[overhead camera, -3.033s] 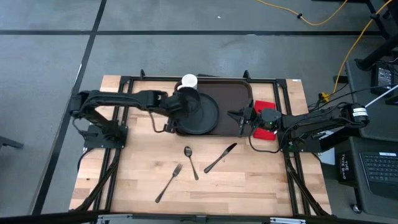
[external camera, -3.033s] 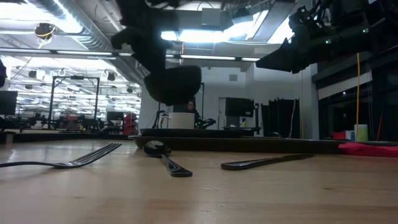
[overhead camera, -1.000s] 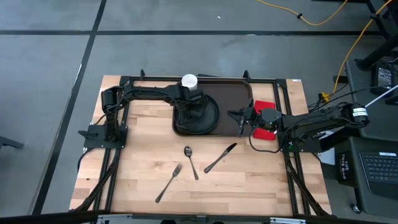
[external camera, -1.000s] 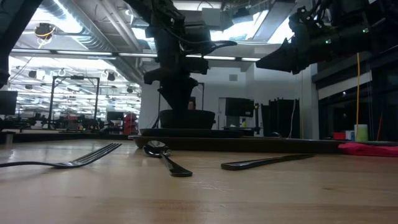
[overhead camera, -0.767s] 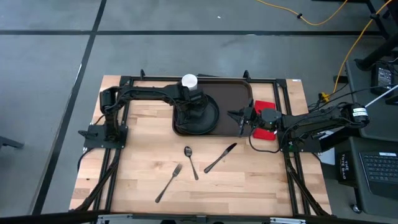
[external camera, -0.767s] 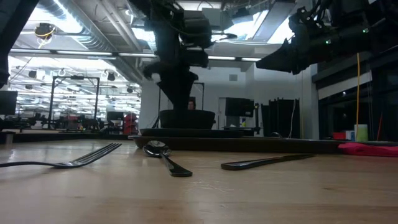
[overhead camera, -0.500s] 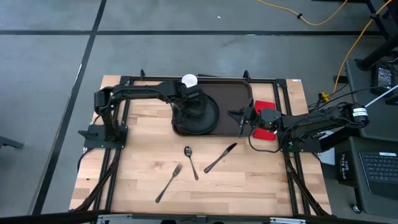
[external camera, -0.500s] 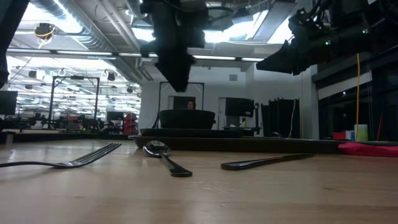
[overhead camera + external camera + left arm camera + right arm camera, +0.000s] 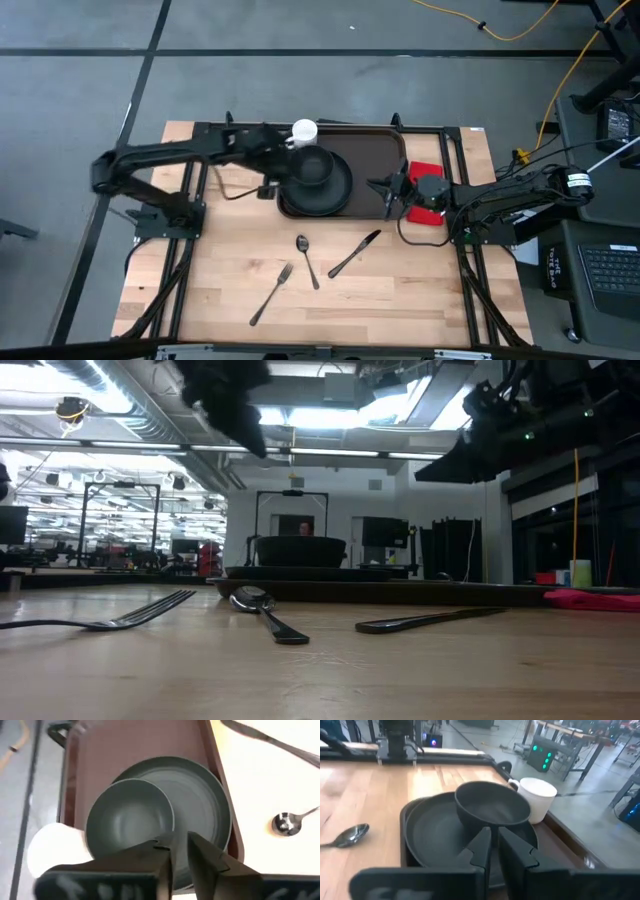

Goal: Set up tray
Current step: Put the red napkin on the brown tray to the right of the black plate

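Note:
The dark brown tray (image 9: 375, 160) lies at the table's far middle. A round black plate (image 9: 335, 190) sits on its left half, and a black bowl (image 9: 312, 167) stands upright on the plate (image 9: 200, 805). A white cup (image 9: 304, 131) stands on the tray's far left corner. My left gripper (image 9: 270, 165) hovers just left of the bowl (image 9: 130, 815), narrowly open and empty. My right gripper (image 9: 388, 190) hangs shut above the tray's right edge, pointing at the plate (image 9: 430, 835).
A red napkin (image 9: 428, 200) lies right of the tray under my right arm. A spoon (image 9: 306, 258), a fork (image 9: 272, 292) and a knife (image 9: 355, 252) lie on the bare wood nearer the front. The tray's right half is bare.
My left gripper has risen off the bowl. The bowl stays upright on the plate where it was set. My right arm has kept still.

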{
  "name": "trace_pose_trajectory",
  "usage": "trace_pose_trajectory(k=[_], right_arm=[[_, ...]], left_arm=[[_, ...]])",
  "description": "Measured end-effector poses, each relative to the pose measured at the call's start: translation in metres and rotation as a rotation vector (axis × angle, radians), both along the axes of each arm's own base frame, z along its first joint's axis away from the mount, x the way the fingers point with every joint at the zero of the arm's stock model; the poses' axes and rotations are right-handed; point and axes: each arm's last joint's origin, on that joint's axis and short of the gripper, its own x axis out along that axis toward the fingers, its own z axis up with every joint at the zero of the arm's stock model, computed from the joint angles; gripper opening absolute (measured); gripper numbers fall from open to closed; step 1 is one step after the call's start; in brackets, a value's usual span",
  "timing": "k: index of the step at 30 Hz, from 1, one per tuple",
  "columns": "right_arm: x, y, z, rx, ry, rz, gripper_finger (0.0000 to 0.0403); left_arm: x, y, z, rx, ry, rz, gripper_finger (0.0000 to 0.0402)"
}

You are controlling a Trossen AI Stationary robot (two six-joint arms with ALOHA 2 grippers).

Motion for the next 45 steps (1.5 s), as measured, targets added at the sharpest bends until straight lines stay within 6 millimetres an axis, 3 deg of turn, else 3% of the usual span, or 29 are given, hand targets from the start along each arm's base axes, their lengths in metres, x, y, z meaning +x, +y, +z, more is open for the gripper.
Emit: trace_pose_trajectory(k=[5,8,17,24,32,37,45], right_arm=[[0.002,0.0,0.003,0.019,0.012,-0.002,0.0008],[0.007,0.0,0.012,0.074,0.029,-0.016,0.001],[0.023,0.002,0.04,0.153,0.132,-0.034,0.0007],[0.034,0.017,0.063,0.213,0.353,-0.098,0.0004],[0.053,0.052,0.084,0.26,0.544,-0.138,0.0003],[0.058,0.078,0.086,0.315,0.723,-0.22,0.0004],[0.037,0.116,0.082,0.377,0.912,-0.414,0.0014]], left_arm=[[-0.037,-0.012,-0.023,0.034,-0.183,0.021,0.0003],[-0.056,-0.018,-0.033,0.061,-0.302,0.034,0.0003],[-0.091,-0.029,-0.054,0.111,-0.46,0.037,0.0003],[-0.097,-0.031,-0.068,0.103,-0.435,0.039,0.0004],[-0.097,-0.031,-0.071,0.032,-0.441,0.088,0.0006],[-0.096,-0.031,-0.07,0.025,-0.448,0.095,0.0006],[-0.096,-0.031,-0.07,0.019,-0.45,0.099,0.0006]])
